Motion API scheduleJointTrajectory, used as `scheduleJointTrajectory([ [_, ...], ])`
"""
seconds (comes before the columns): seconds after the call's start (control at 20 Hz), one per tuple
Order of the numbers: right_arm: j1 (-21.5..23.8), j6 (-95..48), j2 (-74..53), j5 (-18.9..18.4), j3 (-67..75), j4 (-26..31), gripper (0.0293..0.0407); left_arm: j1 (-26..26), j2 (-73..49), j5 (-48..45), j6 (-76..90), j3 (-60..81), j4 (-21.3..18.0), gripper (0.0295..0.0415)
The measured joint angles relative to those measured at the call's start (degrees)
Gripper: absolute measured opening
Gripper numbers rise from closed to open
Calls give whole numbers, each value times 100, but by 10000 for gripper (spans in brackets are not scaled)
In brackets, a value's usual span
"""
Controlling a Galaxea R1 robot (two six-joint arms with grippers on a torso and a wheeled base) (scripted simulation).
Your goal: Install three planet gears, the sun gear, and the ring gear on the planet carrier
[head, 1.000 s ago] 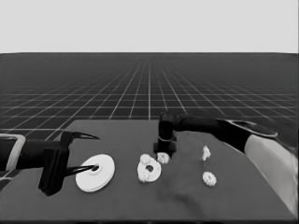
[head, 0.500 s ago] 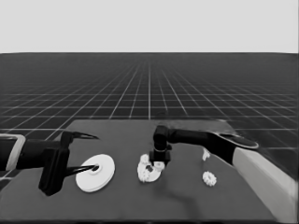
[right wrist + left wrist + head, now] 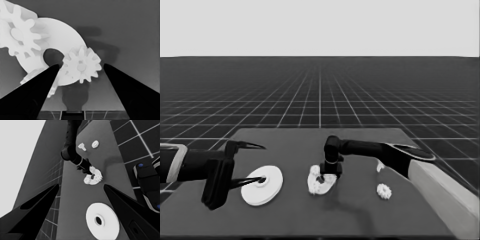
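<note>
In the head view the right gripper (image 3: 330, 175) hangs over the smaller round part (image 3: 319, 183) at mid-table. The left gripper (image 3: 252, 165) waits at the table's left end, fingers spread wide above the larger round part (image 3: 262, 185). A loose gear (image 3: 384, 190) and a thin white piece (image 3: 380, 166) lie to the right.

In the left wrist view, the larger round part (image 3: 102, 220) lies between the parted fingers; farther off the right arm reaches down onto the smaller round part (image 3: 93, 178).

In the right wrist view, the right gripper (image 3: 81, 65) stands open, a gear (image 3: 82, 67) resting on the smaller round part (image 3: 60, 40) between its fingers, untouched. Another gear (image 3: 21, 35) sits there too.
</note>
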Motion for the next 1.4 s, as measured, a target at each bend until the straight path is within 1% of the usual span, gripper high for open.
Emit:
scheduleJointTrajectory([
  [0.3, 0, 0, 0, 0, -1, 0, 385, 0, 0, 0, 0, 0, 0, 385],
  [0.35, 306, 189, -98, -165, 324, 310, 385, 0, 0, 0, 0, 0, 0, 385],
  [0.4, 554, 277, -135, -239, 469, 518, 385, 0, 0, 0, 0, 0, 0, 385],
  [0.45, 698, 315, -149, -274, 530, 647, 385, 0, 0, 0, 0, 0, 0, 385],
  [0.55, 827, 341, -157, -302, 570, 771, 385, 0, 0, 0, 0, 0, 0, 385],
  [0.8, 883, 348, -160, -313, 582, 833, 385, 0, 0, 0, 0, 0, 0, 385],
  [0.85, 881, 473, -1507, -322, 2476, 822, 385, 0, 0, 0, 0, 0, 0, 385],
  [0.9, 880, 105, -2844, -265, 3211, 836, 385, 0, 0, 0, 0, 0, 0, 385],
  [0.95, 884, -393, -3583, -182, 3330, 861, 385, 0, 0, 0, 0, 0, 0, 385],
  [1.0, 888, -765, -3971, -121, 3287, 885, 385, 0, 0, 0, 0, 0, 0, 385],
  [1.15, 894, -1239, -4337, -45, 3150, 925, 385, 0, 0, 0, 0, 0, 0, 385],
  [1.3, 895, -1340, -4395, -29, 3115, 935, 385, 0, 0, 0, 0, 0, 0, 385],
  [1.35, 375, -1404, -4313, 257, 2926, 457, 385, 0, 0, 0, 0, 0, 0, 385],
  [1.4, 27, -1458, -4229, 440, 2744, 192, 385, 0, 0, 0, 0, 0, 0, 385],
])
